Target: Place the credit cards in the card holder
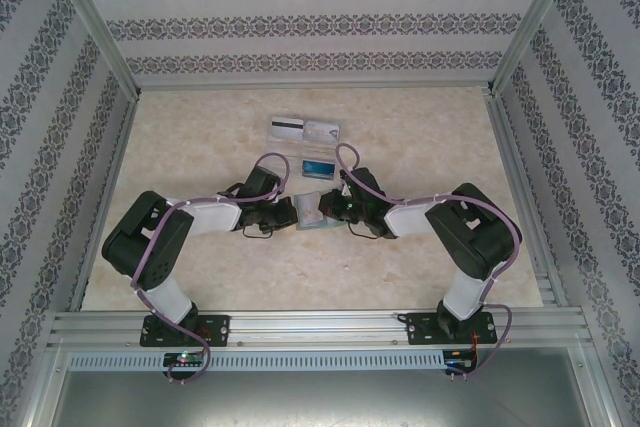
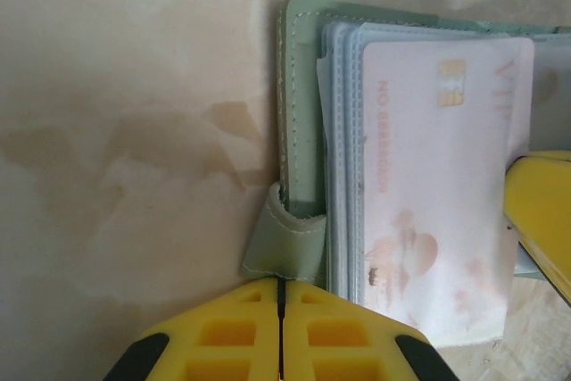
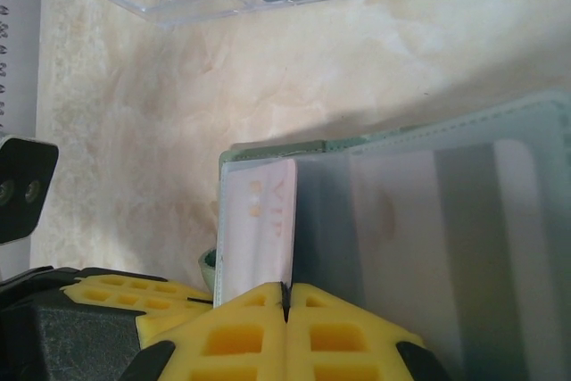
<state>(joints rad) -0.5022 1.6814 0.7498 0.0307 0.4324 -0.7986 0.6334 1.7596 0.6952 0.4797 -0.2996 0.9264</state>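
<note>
Stitching runs along the grey-green cover of the card holder (image 2: pixel 302 113), which lies open on the marbled table (image 1: pixel 200 147) between my two arms. Its clear sleeves are fanned up, and a pale pink card (image 2: pixel 437 185) with a gold chip rests on them. My left gripper (image 2: pixel 281 290) sits at the holder's left edge, yellow fingers pressed together with no gap, tips right at the small strap tab (image 2: pixel 284 252). I can't tell whether the tab is pinched. My right gripper (image 3: pixel 285 294) is closed just as tight on the holder's right side, tips against the pink card's edge and a frosted sleeve. From above I see the far side: a clear tray (image 1: pixel 305 175) holding a blue card (image 1: pixel 320 167), and beyond it a black-striped card (image 1: pixel 287 128) beside a pale one (image 1: pixel 322 130).
</note>
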